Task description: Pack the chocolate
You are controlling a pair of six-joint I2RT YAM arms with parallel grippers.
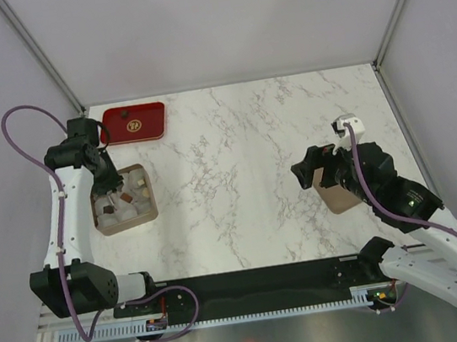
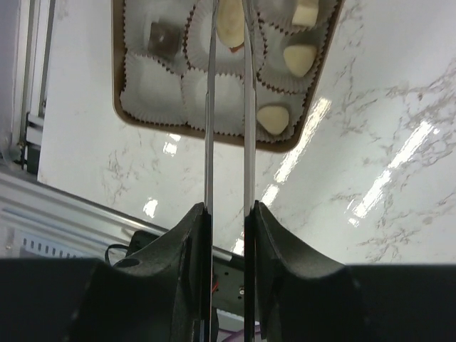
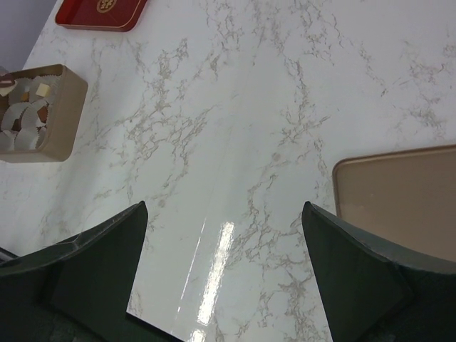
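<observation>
Top view, left gripper (image 1: 116,189): well above the tan box (image 1: 153,200) on the left side of the table (image 1: 236,161); its spread can't be read from up here.
Top view, chocolate (image 1: 127,197): sitting in that box, among white paper cups (image 1: 110,223).
Top view, red tray (image 1: 152,114): just beyond the box, far left corner.
Top view, right gripper (image 1: 307,170): over on the right, above the flat tan lid (image 1: 339,200).
Left wrist, fingers (image 2: 211,107): a narrow gap, and a cream-white piece (image 2: 229,21) shows right between the tips. Pinched or lying in its cup, I cannot tell.
Left wrist, box: more cream pieces in the right-hand cups, a brown one at left.
Right wrist, jaws: wide apart, nothing between them. The lid is at right, the box and tray far off to the left.
</observation>
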